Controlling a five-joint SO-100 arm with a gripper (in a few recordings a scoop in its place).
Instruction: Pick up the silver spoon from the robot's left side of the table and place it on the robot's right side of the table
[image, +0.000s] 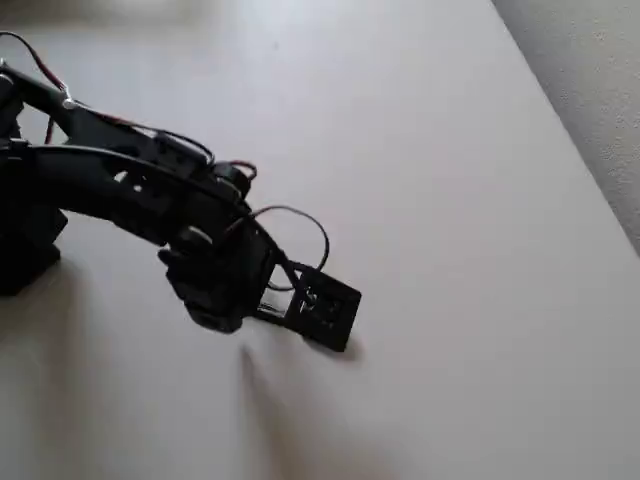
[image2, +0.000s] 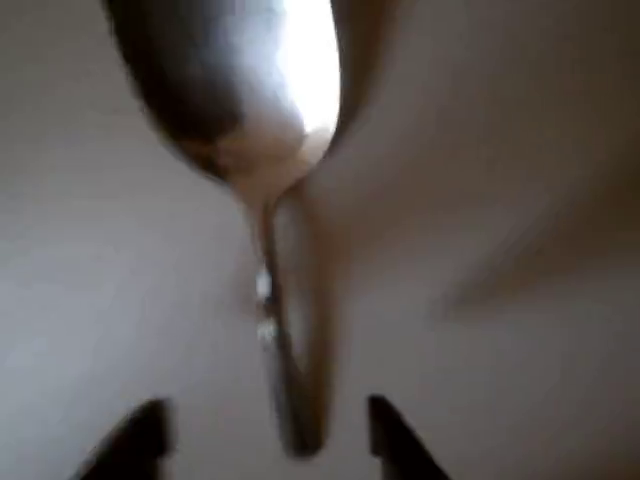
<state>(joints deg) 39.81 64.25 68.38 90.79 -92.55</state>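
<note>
The silver spoon (image2: 262, 120) lies on the white table (image2: 520, 200) in the wrist view, blurred and very close. Its oval bowl is at the top of the picture, and its slim handle runs down toward the bottom edge. My gripper (image2: 268, 440) is open: the two dark fingertips (image2: 140, 440) stand either side of the handle's end, with table showing between each tip and the handle. From overhead, the black arm reaches in from the left and the gripper (image: 322, 312) is low over the table (image: 450, 200) near the middle.
Grey speckled carpet (image: 600, 80) lies beyond the table's straight edge at the upper right. The arm's base stands at the left edge of the overhead view, with red and black cables looping over the arm. White tabletop stretches to the right of the gripper and below it.
</note>
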